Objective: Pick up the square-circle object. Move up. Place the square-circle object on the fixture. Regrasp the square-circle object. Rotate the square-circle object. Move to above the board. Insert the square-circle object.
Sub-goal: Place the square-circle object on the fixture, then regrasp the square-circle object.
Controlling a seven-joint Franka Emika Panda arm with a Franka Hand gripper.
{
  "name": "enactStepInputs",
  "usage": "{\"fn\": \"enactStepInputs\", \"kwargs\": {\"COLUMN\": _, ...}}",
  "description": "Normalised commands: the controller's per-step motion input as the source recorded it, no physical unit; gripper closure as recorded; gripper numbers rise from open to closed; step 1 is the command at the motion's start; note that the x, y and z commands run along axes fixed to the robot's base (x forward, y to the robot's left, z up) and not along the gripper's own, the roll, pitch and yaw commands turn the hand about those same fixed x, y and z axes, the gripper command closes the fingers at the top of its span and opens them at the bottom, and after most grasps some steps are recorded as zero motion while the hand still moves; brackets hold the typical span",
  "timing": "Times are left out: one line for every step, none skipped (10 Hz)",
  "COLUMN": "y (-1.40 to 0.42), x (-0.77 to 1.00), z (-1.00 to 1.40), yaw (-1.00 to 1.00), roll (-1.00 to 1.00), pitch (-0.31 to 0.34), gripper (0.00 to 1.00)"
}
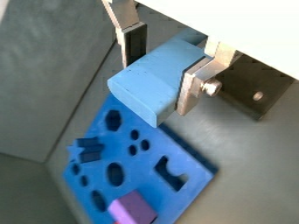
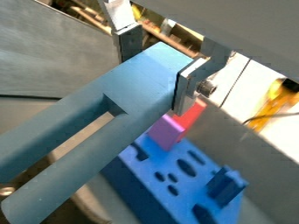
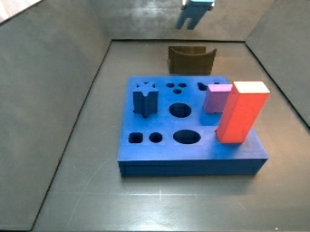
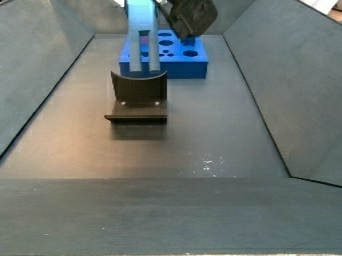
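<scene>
Clamped between the hand's [image 1: 167, 68] two flat silver fingers [image 1: 193, 87] is the slim, light grey-blue bar-shaped square-circle object [image 2: 111, 118]; the plates press on opposite faces of its square end. In a side view the peg [image 4: 142, 40] hangs upright with its lower part still above the small dark brown fixture with a U-shaped hollow [image 4: 138, 98], so its long axis looks near vertical there, square end up in the hand. A wrist view shows the bar running away from the fingers, splitting into two parallel prongs with a slot between them.

Beyond the fixture lies the large flat bright blue board with round and square holes [image 3: 182, 145], carrying a tall red block [image 3: 242, 113] and a small pink block [image 3: 218, 97], well apart from the hand.

The grip sits at the far end of a long bar, so the peg could pivot between the pads if its lower end catches the fixture's wall. It does not touch the hollow yet. A tilted peg would later jam at the board's hole.
</scene>
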Motion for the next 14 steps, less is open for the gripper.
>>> {"fn": "enactStepInputs", "kwargs": {"y": 0.05, "x": 0.09, "z": -0.02, "yaw": -0.23, "roll": -0.56, "pitch": 0.105, "gripper": 1.0}}
{"fn": "enactStepInputs", "kwargs": {"y": 0.04, "x": 0.09, "z": -0.01, "yaw": -0.22, "roll": -0.28, "pitch": 0.044, "gripper": 1.0}}
{"fn": "enactStepInputs", "kwargs": {"y": 0.12, "x": 0.1, "z": -1.0, "yaw": -0.09, "roll": -0.14, "pitch": -0.058, "gripper": 1.0}}
{"fn": "enactStepInputs", "kwargs": {"y": 0.12, "x": 0.1, "z": -1.0, "yaw": -0.07, "roll": -0.12, "pitch": -0.089, "gripper": 1.0}}
{"fn": "enactStepInputs", "kwargs": {"y": 0.11, "x": 0.12, "z": -1.0, "yaw": -0.04, "roll": -0.1, "pitch": -0.095, "gripper": 1.0}}
{"fn": "enactStepInputs", "kwargs": {"y": 0.1, "x": 0.12, "z": -1.0, "yaw": -0.02, "roll": -0.08, "pitch": -0.084, "gripper": 1.0}}
{"fn": "enactStepInputs", "kwargs": {"y": 0.09, "x": 0.13, "z": -1.0, "yaw": 0.0, "roll": -0.08, "pitch": -0.08, "gripper": 1.0}}
{"fn": "enactStepInputs", "kwargs": {"y": 0.08, "x": 0.12, "z": -0.9, "yaw": 0.01, "roll": -0.07, "pitch": -0.063, "gripper": 1.0}}
{"fn": "enactStepInputs", "kwargs": {"y": 0.05, "x": 0.1, "z": -0.66, "yaw": 0.03, "roll": -0.07, "pitch": -0.038, "gripper": 1.0}}
{"fn": "enactStepInputs", "kwargs": {"y": 0.04, "x": 0.09, "z": -0.49, "yaw": 0.03, "roll": -0.07, "pitch": -0.025, "gripper": 1.0}}
{"fn": "enactStepInputs", "kwargs": {"y": 0.03, "x": 0.08, "z": -0.33, "yaw": 0.02, "roll": -0.07, "pitch": -0.013, "gripper": 1.0}}
{"fn": "enactStepInputs", "kwargs": {"y": 0.02, "x": 0.07, "z": -0.18, "yaw": 0.02, "roll": -0.07, "pitch": -0.004, "gripper": 1.0}}
{"fn": "enactStepInputs", "kwargs": {"y": 0.0, "x": 0.0, "z": 0.0, "yaw": 0.0, "roll": 0.0, "pitch": 0.0, "gripper": 0.0}}
{"fn": "enactStepInputs", "kwargs": {"y": 0.0, "x": 0.0, "z": 1.0, "yaw": 0.04, "roll": 0.03, "pitch": 0.032, "gripper": 0.0}}
